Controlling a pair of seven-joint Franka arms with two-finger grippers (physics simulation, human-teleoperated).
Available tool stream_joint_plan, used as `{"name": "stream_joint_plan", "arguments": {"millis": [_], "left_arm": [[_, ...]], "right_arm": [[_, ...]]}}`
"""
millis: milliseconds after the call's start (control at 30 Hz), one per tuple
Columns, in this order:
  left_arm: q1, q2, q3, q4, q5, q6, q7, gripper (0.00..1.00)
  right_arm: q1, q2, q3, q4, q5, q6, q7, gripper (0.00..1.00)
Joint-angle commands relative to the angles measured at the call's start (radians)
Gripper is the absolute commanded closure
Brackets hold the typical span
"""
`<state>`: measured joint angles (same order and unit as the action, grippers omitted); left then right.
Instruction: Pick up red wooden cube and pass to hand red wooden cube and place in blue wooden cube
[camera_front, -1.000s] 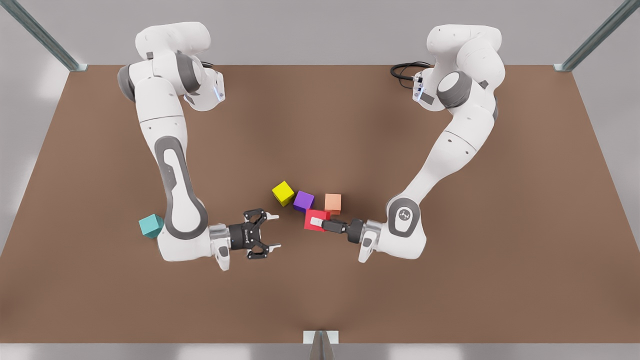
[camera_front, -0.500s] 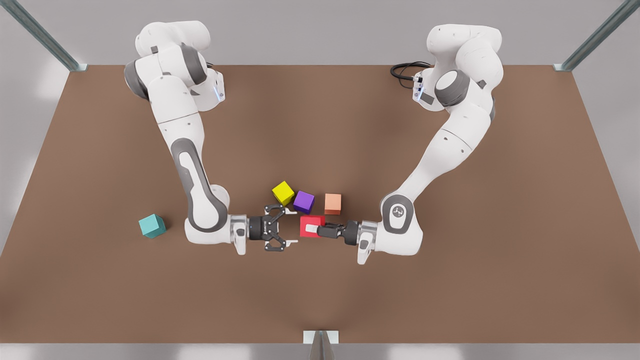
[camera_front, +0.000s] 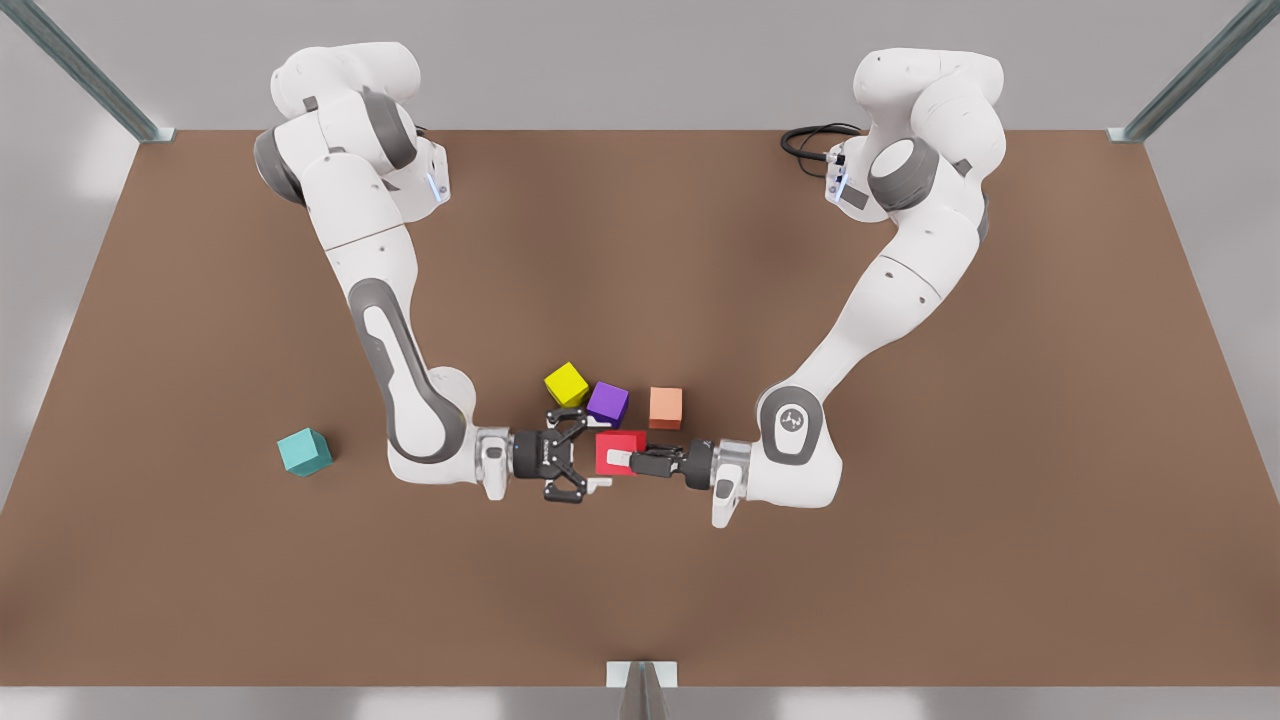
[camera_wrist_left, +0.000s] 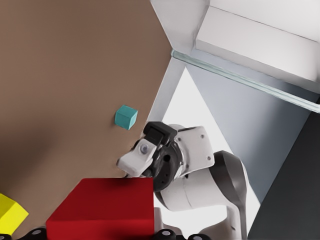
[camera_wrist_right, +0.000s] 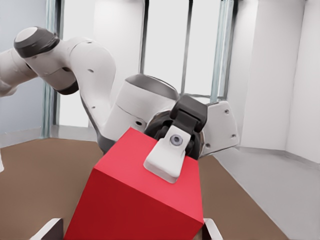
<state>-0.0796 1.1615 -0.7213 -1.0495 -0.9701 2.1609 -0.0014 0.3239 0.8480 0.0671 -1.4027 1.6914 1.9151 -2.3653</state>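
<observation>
One red wooden cube (camera_front: 612, 443), clamped by left gripper (camera_front: 622, 460), sits between right gripper's (camera_front: 592, 452) seemingly open fingers (camera_wrist_right: 50, 227).

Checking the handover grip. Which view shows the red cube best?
The front view: the red wooden cube sits between the left gripper, shut on it, and the open right gripper. The right wrist view shows it close, partly cut off; the left wrist view, a cropped corner.
</observation>
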Motion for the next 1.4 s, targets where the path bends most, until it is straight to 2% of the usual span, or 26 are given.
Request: {"name": "stream_joint_plan", "arguments": {"millis": [0, 267, 567, 600, 633, 667, 733, 767, 1100, 1133, 1200, 1300, 1367], "left_arm": [[0.000, -0.002, -0.001, 0.000, -0.009, -0.001, 0.008, 0.34], [0.000, -0.002, -0.003, -0.001, -0.009, -0.001, 0.005, 0.34], [0.000, -0.003, -0.003, -0.001, -0.009, -0.004, 0.005, 0.34], [0.000, -0.003, -0.003, -0.001, -0.009, -0.004, 0.005, 0.34], [0.000, -0.003, -0.003, -0.001, -0.009, -0.004, 0.005, 0.33], [0.000, -0.003, -0.003, -0.001, -0.009, -0.004, 0.005, 0.33], [0.000, -0.003, -0.003, -0.001, -0.009, -0.004, 0.006, 0.28], [0.000, -0.003, -0.003, -0.001, -0.009, -0.006, 0.006, 0.00], [0.069, -0.025, -0.001, -0.001, 0.044, -0.122, -0.084, 0.00], [0.090, -0.034, -0.001, -0.004, 0.048, -0.139, -0.088, 0.00], [0.199, -0.046, -0.004, -0.001, 0.182, -0.351, -0.146, 0.00], [0.274, -0.091, -0.004, 0.000, 0.278, -0.434, -0.185, 0.00], [0.366, -0.210, -0.006, 0.016, 0.560, -0.594, -0.267, 0.00]], "right_arm": [[0.000, -0.001, 0.000, 0.008, 0.007, -0.001, -0.167, 0.00], [0.003, 0.048, 0.043, 0.079, 0.016, 0.022, -0.157, 0.00], [0.004, 0.060, 0.048, 0.077, 0.016, 0.031, -0.157, 0.01], [0.003, 0.060, 0.048, 0.077, 0.016, 0.031, -0.160, 0.15], [0.004, 0.060, 0.048, 0.079, 0.014, 0.031, -0.169, 0.37], [0.004, 0.060, 0.048, 0.079, 0.014, 0.031, -0.172, 0.45], [0.004, 0.060, 0.048, 0.079, 0.014, 0.036, -0.170, 0.45], [0.004, 0.060, 0.048, 0.079, 0.014, 0.039, -0.170, 0.45], [-0.014, 0.048, 0.036, 0.087, -0.012, 0.025, -0.155, 0.44], [-0.040, 0.046, 0.034, 0.105, -0.084, 0.022, -0.137, 0.44], [-0.120, 0.020, 0.034, 0.106, -0.292, -0.027, -0.098, 0.44], [-0.219, -0.007, 0.034, 0.100, -0.587, -0.091, -0.068, 0.44], [-0.273, -0.044, 0.033, 0.097, -0.804, -0.122, -0.039, 0.44]]}}
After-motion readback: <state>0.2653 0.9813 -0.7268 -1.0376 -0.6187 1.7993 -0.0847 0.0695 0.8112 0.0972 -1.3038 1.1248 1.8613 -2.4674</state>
